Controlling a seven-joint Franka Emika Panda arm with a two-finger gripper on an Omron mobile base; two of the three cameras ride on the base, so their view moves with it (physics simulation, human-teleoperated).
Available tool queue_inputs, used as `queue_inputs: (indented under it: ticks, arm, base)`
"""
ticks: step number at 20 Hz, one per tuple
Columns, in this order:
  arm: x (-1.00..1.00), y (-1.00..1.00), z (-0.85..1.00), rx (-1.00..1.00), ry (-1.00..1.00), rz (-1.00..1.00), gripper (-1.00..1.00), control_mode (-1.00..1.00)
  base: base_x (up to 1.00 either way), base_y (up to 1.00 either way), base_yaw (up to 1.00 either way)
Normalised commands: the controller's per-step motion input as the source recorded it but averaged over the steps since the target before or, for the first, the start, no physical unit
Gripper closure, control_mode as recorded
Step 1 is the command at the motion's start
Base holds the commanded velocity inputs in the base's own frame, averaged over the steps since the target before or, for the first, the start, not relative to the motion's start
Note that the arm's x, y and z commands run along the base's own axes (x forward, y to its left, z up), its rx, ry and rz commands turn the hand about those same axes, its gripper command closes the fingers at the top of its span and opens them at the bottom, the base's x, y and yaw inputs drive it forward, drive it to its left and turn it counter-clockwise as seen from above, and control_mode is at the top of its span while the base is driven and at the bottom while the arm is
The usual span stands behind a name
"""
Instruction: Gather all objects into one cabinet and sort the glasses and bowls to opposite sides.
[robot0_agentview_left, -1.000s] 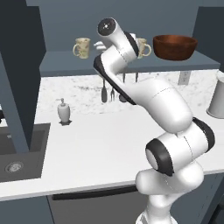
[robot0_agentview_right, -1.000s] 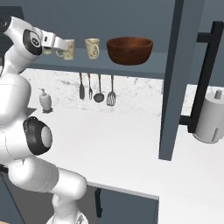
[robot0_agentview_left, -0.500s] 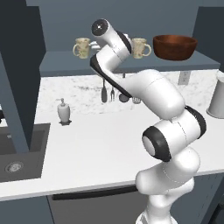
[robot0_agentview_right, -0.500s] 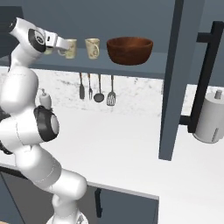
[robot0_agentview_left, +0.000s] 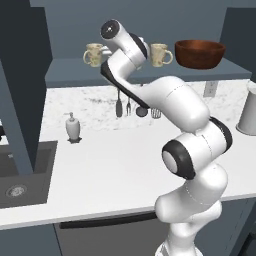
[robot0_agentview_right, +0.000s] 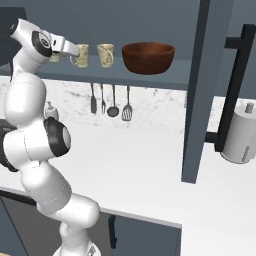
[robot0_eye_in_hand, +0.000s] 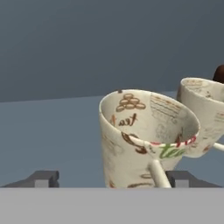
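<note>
From the left base view we see the white arm reaching up to the shelf of the dark slate-blue cabinet (robot0_agentview_left: 150, 70), its wrist covering the middle of the board. A cream handled cup (robot0_agentview_left: 93, 54) stands at the left end, another cup (robot0_agentview_left: 160, 54) just right of the wrist, and the large reddish-brown bowl (robot0_agentview_left: 200, 53) sits at the right end, apart from the cups. On the white counter (robot0_agentview_left: 110, 160) below stand a soap dispenser (robot0_agentview_left: 73, 126) and, at the right edge, a grey canister (robot0_agentview_left: 248, 107).

From the right base view we see the gripper (robot0_agentview_right: 75, 51) level with the shelf, against a speckled cup (robot0_agentview_right: 82, 55); a second cup (robot0_agentview_right: 105, 54) stands just beside it, then the bowl (robot0_agentview_right: 148, 56) further right. Utensils (robot0_agentview_right: 110, 100) hang under the shelf.

In the hand view we find a tilted cup (robot0_eye_in_hand: 144, 135) between the two dark fingertips (robot0_eye_in_hand: 41, 178) (they flank its base on either side), but we cannot tell whether they press it. Another cup (robot0_eye_in_hand: 205, 113) sits close behind to its right.
</note>
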Motion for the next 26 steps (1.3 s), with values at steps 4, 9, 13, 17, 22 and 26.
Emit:
queue_inputs:
  ticks: [4,9,13,17,22,26]
  arm:
    - [-0.29,0.00,0.00,0.00,-0.04,0.00,-1.00,-1.00]
    - [-0.92,0.00,0.00,0.00,-0.09,0.00,-1.00,-1.00]
    - [-1.00,0.00,0.00,0.00,-0.11,-0.01,-1.00,-1.00]
    - [-1.00,0.00,0.00,0.00,-0.08,-0.03,-1.00,-1.00]
    - [-1.00,-0.01,0.00,0.00,-0.07,-0.08,-1.00,-1.00]
    - [-1.00,-0.08,0.00,0.00,-0.10,-0.08,-1.00,-1.00]
  base:
    - [0.00,0.00,0.00]
    - [0.00,0.00,0.00]
    - [0.00,0.00,0.00]
    - [0.00,0.00,0.00]
    - [0.00,0.00,0.00]
    - [0.00,0.00,0.00]
